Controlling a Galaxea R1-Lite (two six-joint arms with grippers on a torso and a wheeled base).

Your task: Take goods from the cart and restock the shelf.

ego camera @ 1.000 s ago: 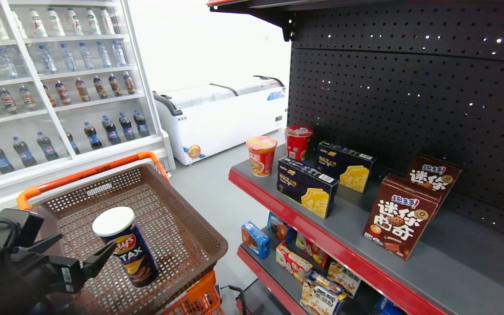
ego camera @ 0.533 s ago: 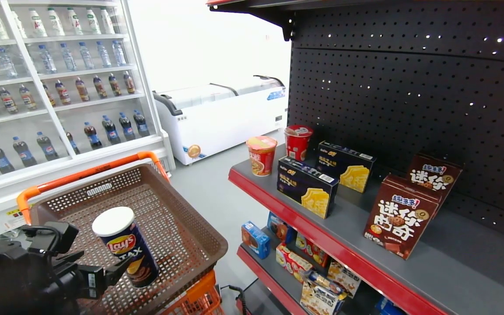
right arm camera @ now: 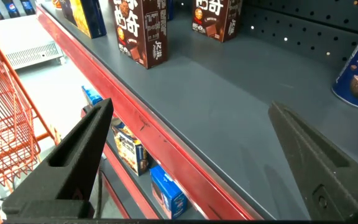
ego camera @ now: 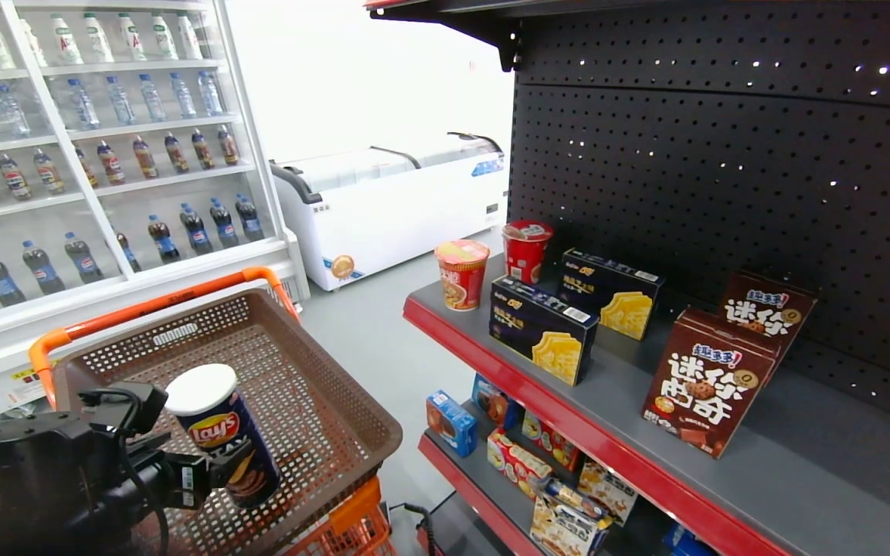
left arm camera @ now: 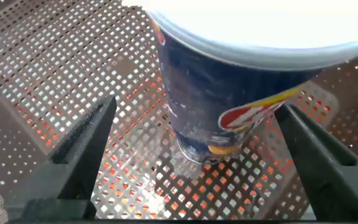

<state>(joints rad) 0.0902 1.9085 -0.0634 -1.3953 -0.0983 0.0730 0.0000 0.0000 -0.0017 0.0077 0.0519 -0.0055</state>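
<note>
A dark blue chips can [ego camera: 221, 432] with a white lid stands tilted in the brown perforated basket [ego camera: 337, 390] of the orange cart. My left gripper [ego camera: 205, 457] is at the can's lower half, open, with one finger on each side. The left wrist view has the can [left arm camera: 229, 106] between the two spread fingers [left arm camera: 82, 143] of my left gripper [left arm camera: 194, 112], with a clear gap only on the left side. My right gripper [right arm camera: 191, 112] hangs open above the grey shelf board [right arm camera: 229, 93], holding nothing.
On the grey shelf [ego camera: 800, 463] with its red front edge stand two cup noodles [ego camera: 462, 274], dark blue boxes [ego camera: 541, 328] and brown cookie boxes [ego camera: 704, 382]. Free board lies right of the brown boxes. A lower shelf holds small packs [ego camera: 518, 459]. Drink fridges and a chest freezer [ego camera: 391, 208] stand behind.
My left gripper has moved forward into the basket until its fingers flank the chips can. The can and the shelf goods stay where they were.
</note>
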